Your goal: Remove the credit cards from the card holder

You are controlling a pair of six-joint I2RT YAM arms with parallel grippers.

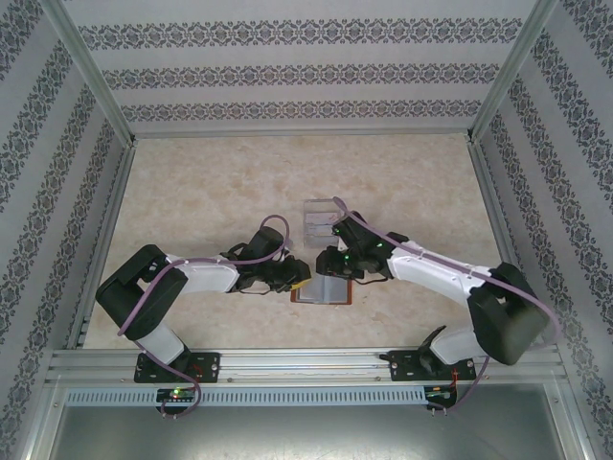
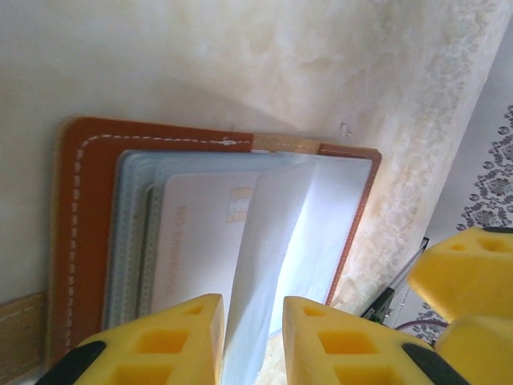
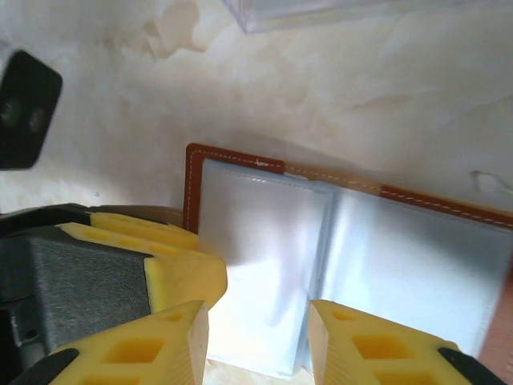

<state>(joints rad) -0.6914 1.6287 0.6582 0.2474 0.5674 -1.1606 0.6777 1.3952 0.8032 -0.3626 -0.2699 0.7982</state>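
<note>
The reddish-brown card holder [image 1: 326, 291] lies open on the table between both arms. In the left wrist view its leather cover [image 2: 84, 200] frames grey-blue sleeves, and a pale card with a chip [image 2: 204, 241] sits in a sleeve on the left half. One sleeve page [image 2: 264, 241] stands up and runs between the fingers of my left gripper [image 2: 252, 305], which is open. My right gripper [image 3: 258, 309] hangs open just above the sleeves [image 3: 264, 257], holding nothing. A yellow finger of the left gripper [image 3: 172, 269] rests at the holder's left edge [image 3: 192, 184]. No dark card is in sight.
A clear acrylic stand [image 1: 321, 222] stands just behind the holder, its edge [image 3: 321, 12] at the top of the right wrist view. The two grippers [image 1: 295, 278] [image 1: 342, 273] are close together over the holder. Patterned walls enclose the pale marbled table [image 1: 192, 192].
</note>
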